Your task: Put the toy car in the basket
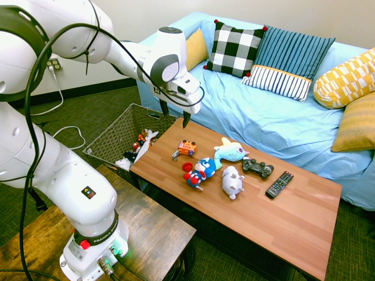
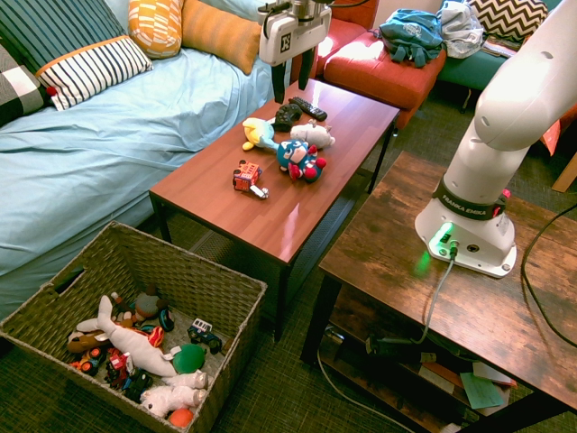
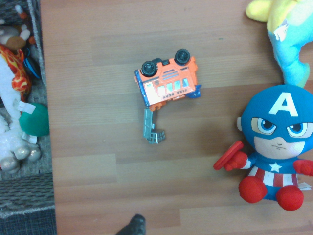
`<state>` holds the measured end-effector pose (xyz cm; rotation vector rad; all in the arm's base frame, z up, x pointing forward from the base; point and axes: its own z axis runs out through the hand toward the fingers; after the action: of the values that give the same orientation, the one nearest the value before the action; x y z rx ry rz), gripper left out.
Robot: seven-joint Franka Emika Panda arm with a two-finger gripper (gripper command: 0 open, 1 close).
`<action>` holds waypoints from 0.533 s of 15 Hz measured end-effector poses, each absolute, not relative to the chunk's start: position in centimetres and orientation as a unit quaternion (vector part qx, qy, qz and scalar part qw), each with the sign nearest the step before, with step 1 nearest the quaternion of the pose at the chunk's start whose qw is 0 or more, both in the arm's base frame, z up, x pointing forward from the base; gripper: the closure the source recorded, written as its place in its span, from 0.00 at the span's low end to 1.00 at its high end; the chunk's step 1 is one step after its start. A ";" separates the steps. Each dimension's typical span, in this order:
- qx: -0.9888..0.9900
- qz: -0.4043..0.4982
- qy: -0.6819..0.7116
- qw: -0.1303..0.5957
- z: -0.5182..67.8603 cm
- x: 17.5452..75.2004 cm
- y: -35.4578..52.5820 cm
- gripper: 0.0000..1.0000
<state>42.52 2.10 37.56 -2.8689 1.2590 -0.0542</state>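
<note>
The toy car [image 1: 186, 148] [image 2: 246, 177] is a small orange boxy vehicle lying on its side on the wooden coffee table [image 1: 275, 216], near the end closest to the basket. In the wrist view the toy car [image 3: 168, 83] shows its black wheels and a grey ladder part sticking out. My gripper [image 1: 176, 115] [image 2: 291, 81] hangs well above the table, over the car's area, open with nothing between its fingers. The basket [image 1: 114, 132] [image 2: 135, 242] [image 3: 24, 205] is large, woven and grey-brown; it stands on the floor just off that table end and holds several toys.
A red-and-blue plush figure [image 1: 199, 171] [image 3: 274, 147] lies beside the car. Beyond it are a blue-and-yellow plush [image 1: 229, 152], a white plush [image 1: 232, 181], a game controller [image 1: 258, 167] and a remote [image 1: 279, 184]. A blue sofa [image 1: 275, 117] with cushions runs along the table's far side.
</note>
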 end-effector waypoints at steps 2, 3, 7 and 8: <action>-0.916 -0.020 0.400 0.012 37.5 42.7 2.1 0.00; -0.915 -0.024 0.403 0.021 37.4 43.0 2.5 0.00; -0.885 0.004 0.459 0.071 35.2 46.5 4.1 0.00; -0.874 0.027 0.479 0.083 33.8 48.1 4.1 0.00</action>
<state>48.14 4.08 33.76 -2.6093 1.4291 0.0799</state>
